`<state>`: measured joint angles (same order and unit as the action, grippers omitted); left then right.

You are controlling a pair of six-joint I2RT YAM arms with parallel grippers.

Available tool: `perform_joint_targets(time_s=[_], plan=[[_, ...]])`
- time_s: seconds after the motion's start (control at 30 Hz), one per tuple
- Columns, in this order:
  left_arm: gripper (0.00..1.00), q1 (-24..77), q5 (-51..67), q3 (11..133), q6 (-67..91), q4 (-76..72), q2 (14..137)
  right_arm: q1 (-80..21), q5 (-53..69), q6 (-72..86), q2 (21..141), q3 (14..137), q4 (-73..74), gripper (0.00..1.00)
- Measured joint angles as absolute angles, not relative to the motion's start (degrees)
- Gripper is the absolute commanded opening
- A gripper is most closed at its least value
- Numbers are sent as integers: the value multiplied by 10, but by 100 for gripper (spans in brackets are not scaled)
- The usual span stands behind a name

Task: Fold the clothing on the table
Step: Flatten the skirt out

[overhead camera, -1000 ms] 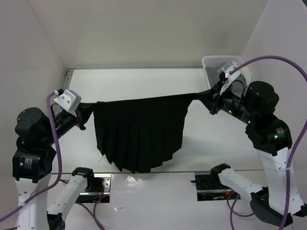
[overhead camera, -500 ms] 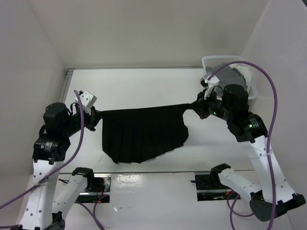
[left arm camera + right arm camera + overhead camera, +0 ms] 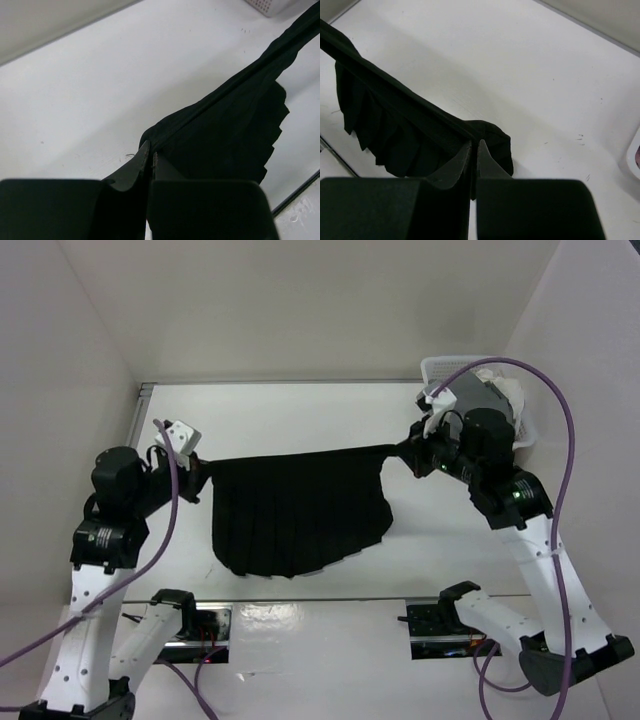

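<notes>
Holding the black pleated skirt point(image 3: 300, 515) up by the waistband, stretched out sideways over the desk point(image 3: 300, 420). Left tool point(image 3: 200, 476) pressed together on the waistband end far from the mesh basket point(image 3: 434, 367), right tool point(image 3: 407, 453) pinching the end near that basket. Hem dangling low, can't tell if touching. Long axis running straight from tool to tool, so neither arm nearer. Probably calls for lowering both ends together to lay it flat before folding.
</notes>
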<state>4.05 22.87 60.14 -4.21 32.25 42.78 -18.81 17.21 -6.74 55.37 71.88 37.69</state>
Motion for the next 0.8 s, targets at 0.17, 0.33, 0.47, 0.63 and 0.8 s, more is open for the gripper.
perform_joint_targets(time_s=[0.17,0.33,0.47,0.63,0.8], plan=[[0,41,243,651,-40,356,380,-188,187,-60,522,759,402,0],[0,41,262,743,-27,392,356,-188,206,-50,494,832,436,0],[0,41,277,788,-25,405,347,-188,217,-48,480,867,452,0],[0,36,290,791,-24,425,334,-185,231,-47,462,870,482,0],[0,35,299,781,-23,440,323,-180,240,-50,450,869,507,0]])
